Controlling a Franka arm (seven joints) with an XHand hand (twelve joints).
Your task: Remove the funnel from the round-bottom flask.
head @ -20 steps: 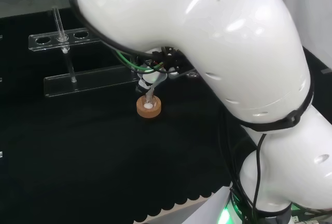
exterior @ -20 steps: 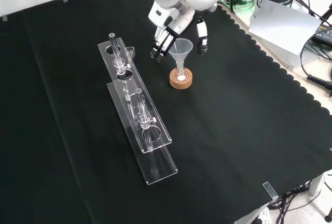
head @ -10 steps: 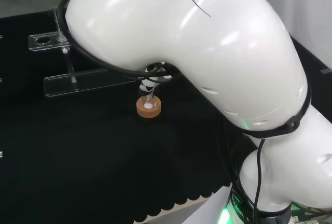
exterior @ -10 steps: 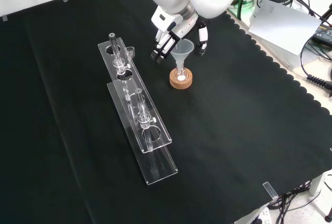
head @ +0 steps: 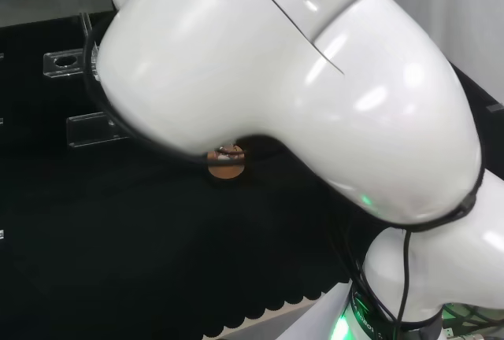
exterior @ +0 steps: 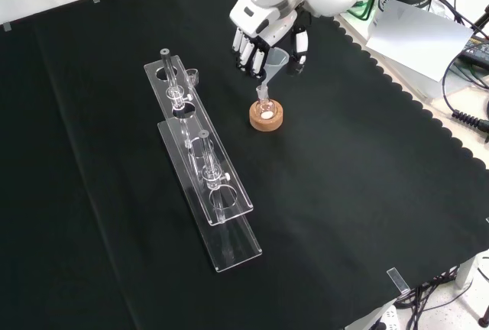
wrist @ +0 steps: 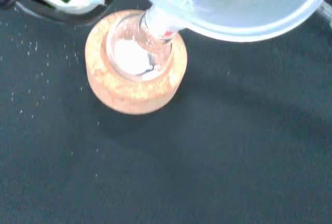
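Observation:
In the front view the hand [exterior: 266,33] reaches down over a clear plastic funnel [exterior: 276,61]. Its fingers lie against the cone's left side and its thumb against the right, so it pinches the funnel. The funnel tilts, with its stem's tip at the mouth of the small round-bottom flask [exterior: 266,110]. In the wrist view the funnel [wrist: 233,1] looms large, its stem entering the neck of the flask [wrist: 132,55], which holds some white powder. The flask sits in a cork ring [wrist: 129,97], also seen in the front view [exterior: 267,122] and, partly under the arm, in the head view [head: 226,170].
One long clear two-tier rack with upright clear tubes lies to the left of the flask in the front view, with a small clear vessel [exterior: 192,76] beside its far end. The cloth's scalloped edge [exterior: 397,97] runs along the right, with cables beyond it.
The hand has closed in on the funnel's cone. The funnel now tilts and sits a little higher over the flask. In the head view the arm has swung across the rack.

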